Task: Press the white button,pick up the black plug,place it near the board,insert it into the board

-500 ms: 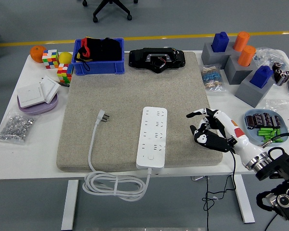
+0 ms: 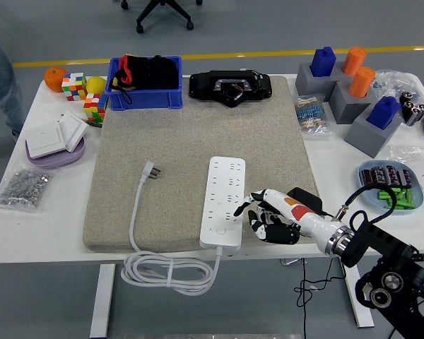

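Right hand (image 2: pixel 263 216) sits low over the grey mat (image 2: pixel 184 141), near its front edge, just beside the right side of the white power strip (image 2: pixel 224 203). Index finger points left at the strip's lower sockets; whether its tip actually touches the casing is hard to tell from this height. Other fingers (image 2: pixel 268 229) are curled under the palm and hold nothing. Forearm enters from the lower right corner, lying almost flat across the mat's right front corner.

White button (image 2: pixel 221 230) is at the strip's near end, closer to the bench's front edge than the fingertip is.

Risks, as judged:
- Fingertip is aimed at the sockets, above the button. A press from here would likely land on a socket face, not the switch.
- Approach is sideways. A lateral push could slide or rotate the strip on the mat, since nothing pins it.

Black plug (image 2: pixel 299 197) appears to be the dark object lying on the mat just behind the wrist, partly hidden; the wrist could nudge it when the hand shifts.

Left hand is not visible.
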Motion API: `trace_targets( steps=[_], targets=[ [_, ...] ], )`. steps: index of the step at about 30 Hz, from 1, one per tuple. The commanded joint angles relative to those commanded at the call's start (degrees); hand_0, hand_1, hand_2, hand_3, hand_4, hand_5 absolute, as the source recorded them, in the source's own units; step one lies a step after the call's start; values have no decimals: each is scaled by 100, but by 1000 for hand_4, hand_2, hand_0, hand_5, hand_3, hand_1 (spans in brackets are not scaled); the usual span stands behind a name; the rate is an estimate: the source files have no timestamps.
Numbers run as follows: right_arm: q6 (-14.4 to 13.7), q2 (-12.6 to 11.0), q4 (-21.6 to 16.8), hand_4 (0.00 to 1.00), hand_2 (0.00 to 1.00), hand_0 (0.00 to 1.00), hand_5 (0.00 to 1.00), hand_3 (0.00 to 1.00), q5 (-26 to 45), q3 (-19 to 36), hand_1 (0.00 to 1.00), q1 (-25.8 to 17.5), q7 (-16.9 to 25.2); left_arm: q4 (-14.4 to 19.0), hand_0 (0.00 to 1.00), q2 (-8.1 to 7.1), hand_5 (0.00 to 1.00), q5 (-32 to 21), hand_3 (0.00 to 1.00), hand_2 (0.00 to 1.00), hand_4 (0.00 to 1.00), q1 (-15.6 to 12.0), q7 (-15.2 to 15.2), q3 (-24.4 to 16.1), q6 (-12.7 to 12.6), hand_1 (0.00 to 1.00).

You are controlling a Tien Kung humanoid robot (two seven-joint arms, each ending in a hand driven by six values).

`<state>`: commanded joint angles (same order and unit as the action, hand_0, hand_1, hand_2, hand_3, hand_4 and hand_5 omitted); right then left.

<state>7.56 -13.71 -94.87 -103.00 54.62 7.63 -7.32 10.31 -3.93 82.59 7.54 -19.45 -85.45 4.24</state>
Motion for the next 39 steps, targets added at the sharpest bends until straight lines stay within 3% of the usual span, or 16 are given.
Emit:
trace_targets(
  steps=[4, 15, 23, 39],
  targets=[
    [-156, -3, 193, 259, 110, 2, 2, 542, -187, -217, 2, 171, 204, 0, 769, 6, 526, -18, 729, 662, 645, -6, 0, 17, 0, 706],
    [-188, 63, 725, 254, 110, 2, 2, 536, -20, -806, 2, 593, 325, 0, 769, 4, 524, -29, 729, 663, 646, 15, -4, 38, -2, 706],
    [-386, 180, 1249, 254, 110, 2, 2, 534, -26, -1162, 2, 923, 534, 0, 769, 8, 524, -44, 729, 662, 646, 16, -11, 61, 1, 706],
    [-487, 174, 1582, 255, 110, 2, 2, 530, -351, -1317, 2, 1110, 590, 0, 770, 7, 523, -46, 729, 662, 646, 21, -12, 73, 4, 707]
  ],
)
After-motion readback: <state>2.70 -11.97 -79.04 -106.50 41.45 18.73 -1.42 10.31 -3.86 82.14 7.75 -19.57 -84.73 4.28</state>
